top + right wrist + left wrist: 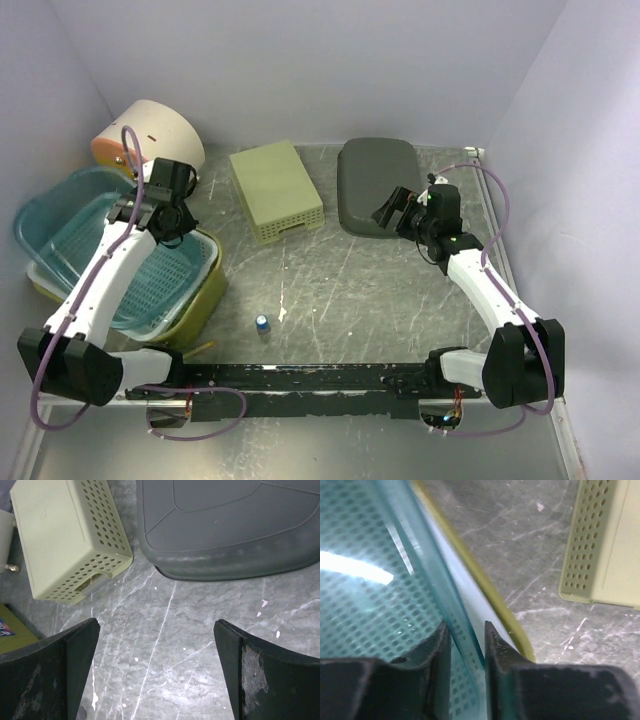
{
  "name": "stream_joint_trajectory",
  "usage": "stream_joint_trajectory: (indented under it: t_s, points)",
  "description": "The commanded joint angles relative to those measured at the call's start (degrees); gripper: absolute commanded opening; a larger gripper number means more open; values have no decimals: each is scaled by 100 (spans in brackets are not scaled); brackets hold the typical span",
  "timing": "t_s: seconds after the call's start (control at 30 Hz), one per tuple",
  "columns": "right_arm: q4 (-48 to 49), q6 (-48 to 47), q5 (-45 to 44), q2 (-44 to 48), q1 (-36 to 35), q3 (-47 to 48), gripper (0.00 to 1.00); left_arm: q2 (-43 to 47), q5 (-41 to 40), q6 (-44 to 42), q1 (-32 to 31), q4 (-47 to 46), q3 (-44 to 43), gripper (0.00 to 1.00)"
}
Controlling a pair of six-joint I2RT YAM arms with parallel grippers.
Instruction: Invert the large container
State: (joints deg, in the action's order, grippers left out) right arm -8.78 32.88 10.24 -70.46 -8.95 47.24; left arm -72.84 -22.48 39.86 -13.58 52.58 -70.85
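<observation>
A large teal perforated basket [90, 245] sits nested in a stack of tubs at the left, upright with its opening up. My left gripper [170, 225] is at its far right rim. In the left wrist view the left gripper [468, 630] is shut on the basket's thin teal wall [370, 580], one finger inside and one outside. A yellow-green tub rim [490, 590] runs just outside it. My right gripper [390, 210] hovers open and empty above the bare table; in the right wrist view it [157, 630] has nothing between its fingers.
A grey container [375, 185] lies upside down at the back right, just beyond the right gripper. A pale green perforated box [275, 190] lies upside down at the back middle. A cream and orange bowl [150, 135] is in the back left corner. A small blue-capped item [262, 323] stands near the front edge of the table, left of the middle.
</observation>
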Motion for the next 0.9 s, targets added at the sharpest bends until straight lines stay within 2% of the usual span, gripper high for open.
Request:
stream_joint_trajectory:
  t_s: [0.0, 0.03, 0.07, 0.23, 0.43, 0.6, 0.7, 0.8, 0.87]
  points:
    - [-151, -97, -112, 94, 16, 157, 100, 475, -234, -498, 49, 313, -554, 18]
    - [-180, -98, -132, 94, 21, 176, 100, 591, -281, -546, 49, 426, -662, 9]
    - [-204, -102, -156, 86, 17, 193, 100, 660, -290, -596, 49, 543, -777, 7]
    - [-287, -115, -181, 76, 18, 341, 100, 867, 133, -806, 49, 907, -1413, 7]
    - [-503, -107, -225, 237, 21, 616, 100, 834, 1352, -1036, 46, 1148, -2496, 7]
    - [-796, -99, -608, 515, 16, 820, 100, 721, 2177, -1103, 43, 1194, -3466, 7]
    - [-1028, -95, -976, 635, 26, 970, 100, 820, 3296, -1061, 42, 488, -3336, 7]
    - [-1335, -100, -1370, 722, 21, 1358, 100, 915, 4813, -713, 36, -816, -2502, 7]
    - [-1561, -133, -1625, 783, 21, 1578, 100, 885, 5465, -454, -73, -1513, -2038, 7]
